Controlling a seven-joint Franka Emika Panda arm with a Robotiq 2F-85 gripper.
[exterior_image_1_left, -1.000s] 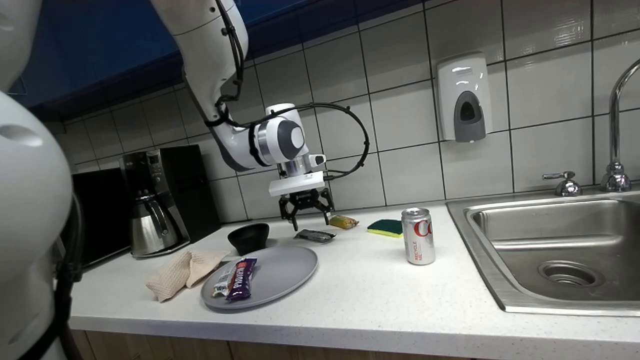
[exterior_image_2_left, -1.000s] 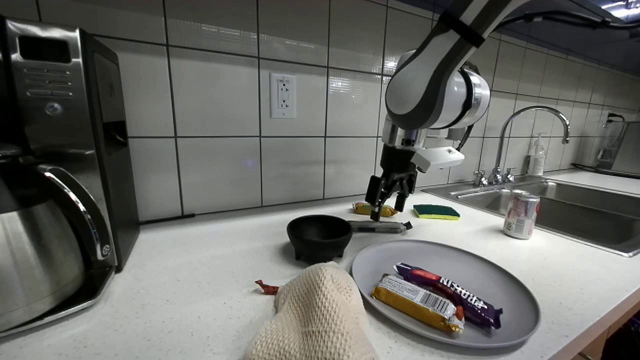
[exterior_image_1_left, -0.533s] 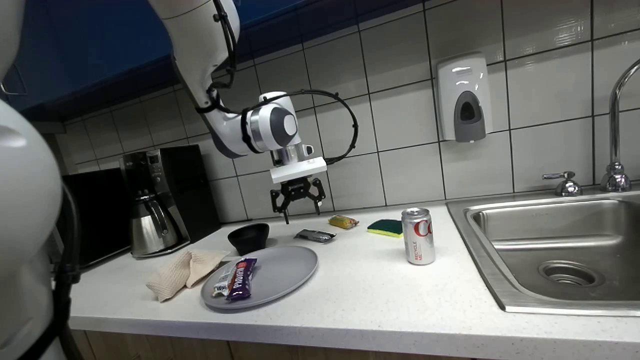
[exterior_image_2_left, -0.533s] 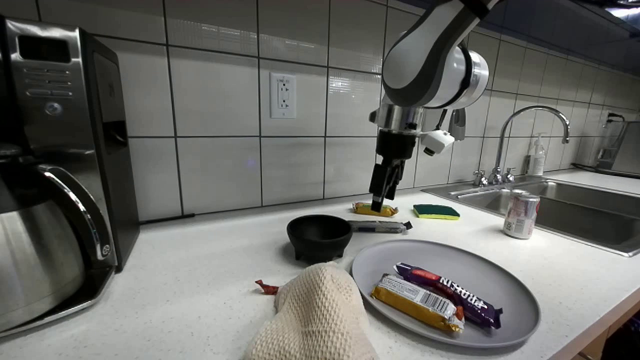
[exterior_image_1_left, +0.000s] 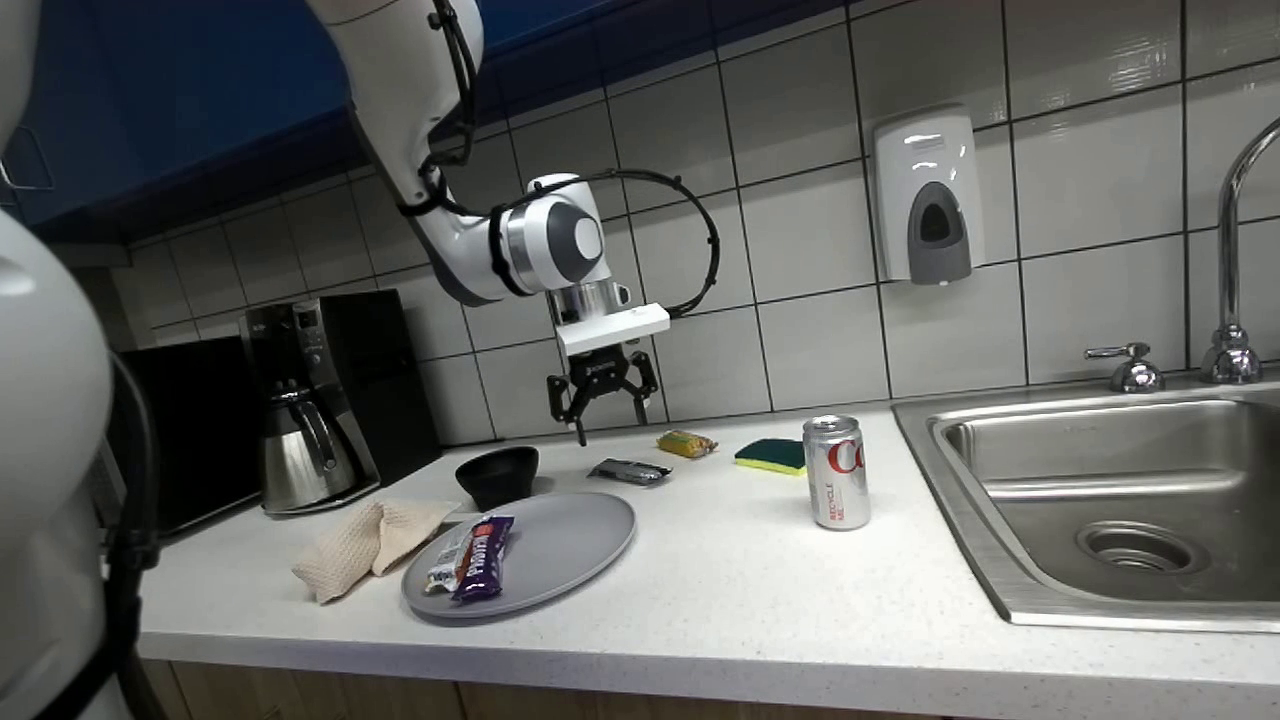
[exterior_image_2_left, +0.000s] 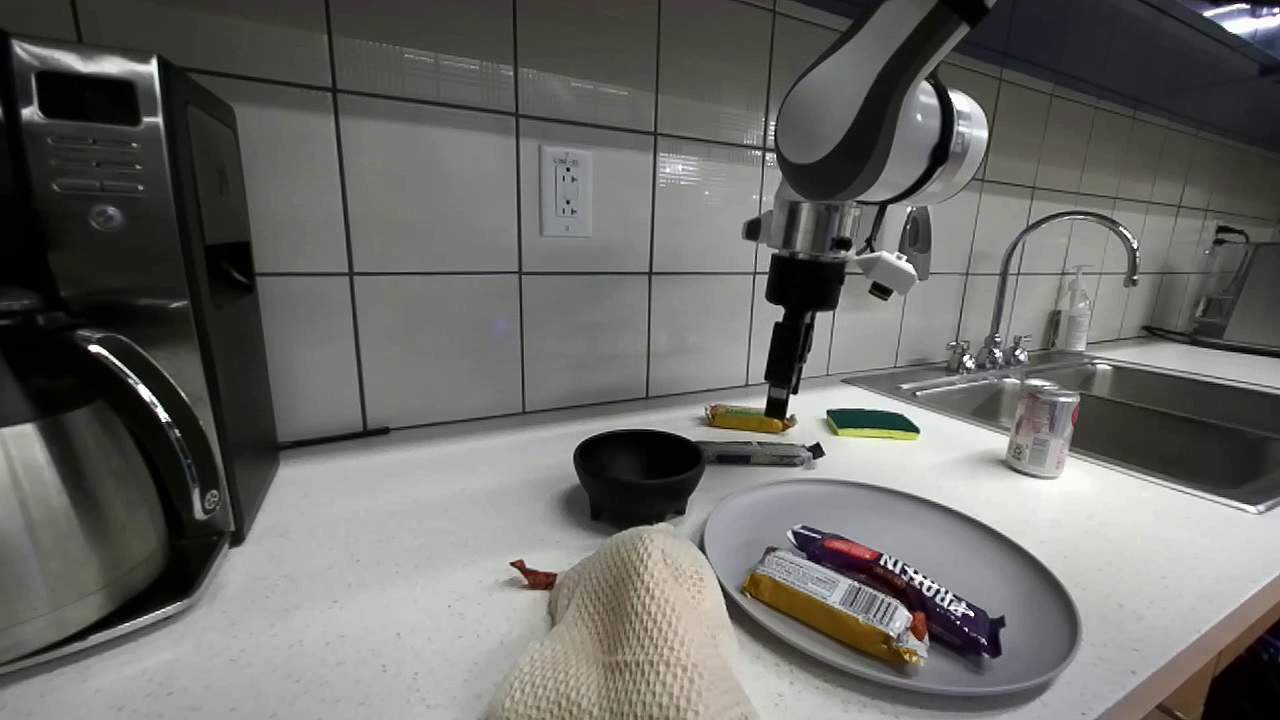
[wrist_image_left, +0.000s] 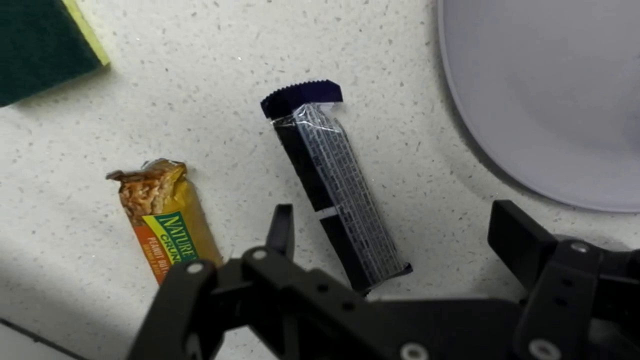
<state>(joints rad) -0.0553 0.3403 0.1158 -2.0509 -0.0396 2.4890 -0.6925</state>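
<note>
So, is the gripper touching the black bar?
Apart. In an exterior view, the gripper hangs above the black bar, its open fingers ending short of it, with counter showing in between.

- A silver can (exterior_image_1_left: 838, 475) is standing upright on the counter (exterior_image_1_left: 720, 580), near the sink (exterior_image_1_left: 970, 520).
- A green-and-yellow sponge (exterior_image_1_left: 772, 455) is lying flat near the tiled wall (exterior_image_1_left: 815, 340).
- A beige cloth (exterior_image_2_left: 635, 640) is lying crumpled near a black bowl (exterior_image_2_left: 640, 475).
- A coffee maker (exterior_image_1_left: 375, 370) is holding a steel carafe (exterior_image_1_left: 297, 460).
- A soap dispenser (exterior_image_1_left: 925, 195) is hanging on the wall.
- A chrome faucet (exterior_image_1_left: 1229, 260) is arching over the sink.
</note>
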